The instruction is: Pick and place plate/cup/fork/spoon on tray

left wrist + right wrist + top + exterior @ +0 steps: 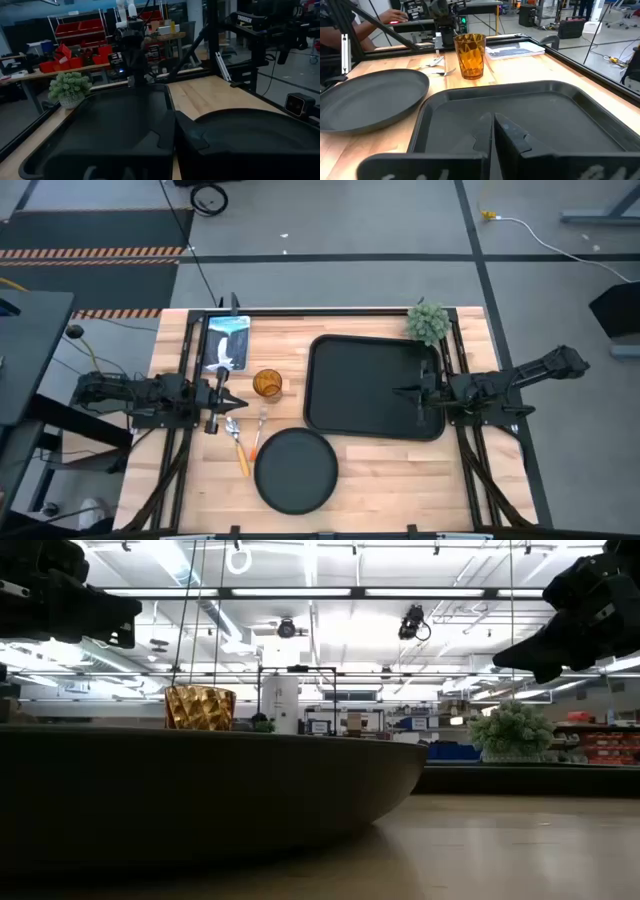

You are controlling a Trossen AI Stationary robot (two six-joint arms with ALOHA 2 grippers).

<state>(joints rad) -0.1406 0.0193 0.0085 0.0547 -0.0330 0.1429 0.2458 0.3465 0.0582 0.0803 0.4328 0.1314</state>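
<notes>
The black tray [360, 385] lies at the table's right of centre. The round black plate [295, 470] lies flat near the front edge and fills the low view [200, 790]. The amber cup [267, 384] stands upright left of the tray, and also shows in the right wrist view [470, 55]. The orange-handled fork and spoon [245, 442] lie side by side between cup and plate; which is which I cannot tell. My left gripper [238, 402] is shut and empty, left of the cup. My right gripper [400, 391] is shut and empty, above the tray's right part.
A small potted plant [428, 322] stands at the tray's far right corner. A flat printed packet [225, 343] lies at the far left, behind the cup. Bare wood [400, 480] lies in front of the tray, right of the plate.
</notes>
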